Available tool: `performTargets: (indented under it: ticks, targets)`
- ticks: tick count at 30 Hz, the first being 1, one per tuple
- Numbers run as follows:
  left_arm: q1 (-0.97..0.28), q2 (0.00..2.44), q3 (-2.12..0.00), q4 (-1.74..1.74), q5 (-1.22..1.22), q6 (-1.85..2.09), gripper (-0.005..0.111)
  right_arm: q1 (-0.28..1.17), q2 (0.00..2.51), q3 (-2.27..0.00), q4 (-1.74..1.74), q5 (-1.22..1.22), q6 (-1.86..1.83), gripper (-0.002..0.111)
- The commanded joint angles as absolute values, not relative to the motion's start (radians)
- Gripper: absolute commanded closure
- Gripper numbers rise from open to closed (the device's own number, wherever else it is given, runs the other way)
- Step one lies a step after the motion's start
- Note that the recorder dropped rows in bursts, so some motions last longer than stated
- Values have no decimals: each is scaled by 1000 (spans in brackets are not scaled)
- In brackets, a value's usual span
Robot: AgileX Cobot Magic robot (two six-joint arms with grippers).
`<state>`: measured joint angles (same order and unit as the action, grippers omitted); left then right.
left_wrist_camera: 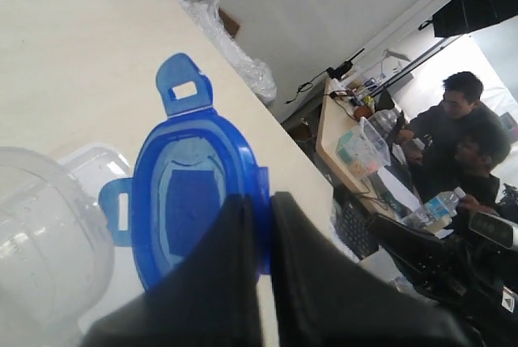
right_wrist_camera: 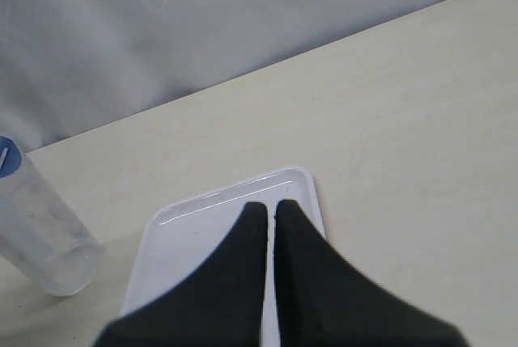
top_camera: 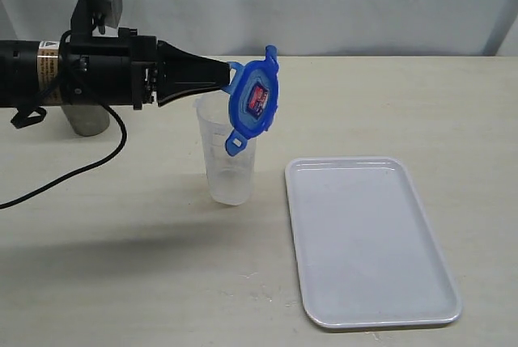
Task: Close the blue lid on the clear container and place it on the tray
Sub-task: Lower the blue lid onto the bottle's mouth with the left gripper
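Blue lid (top_camera: 257,100) stands on edge at the clear container (top_camera: 229,173) mouth, pinched by the left hand (top_camera: 227,78). Not yet closed. The container stands on the table (top_camera: 405,104) beside the tray (top_camera: 364,234); the right hand (right_wrist_camera: 271,211) is clenched, empty.

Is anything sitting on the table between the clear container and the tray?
No. In the exterior view only bare tabletop separates the clear container from the tray, and the right wrist view shows the same bare strip.

The container (top_camera: 229,173) stands left of the tray (top_camera: 368,242); the lid (top_camera: 257,100) hangs tilted above the container's rim.
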<state>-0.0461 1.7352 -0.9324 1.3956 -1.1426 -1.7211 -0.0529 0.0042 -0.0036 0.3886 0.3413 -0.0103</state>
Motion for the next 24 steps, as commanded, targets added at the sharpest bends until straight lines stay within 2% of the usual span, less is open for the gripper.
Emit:
performTargets:
  ticks: [1,24]
  targets:
    - [-48,1735,-932,1399,-1125,-1724,107,-56,0,0,389,343,-10,104]
    - [-46,1735,-932,1374,-1076,-1713,107,-56,0,0,389,343,-10,104]
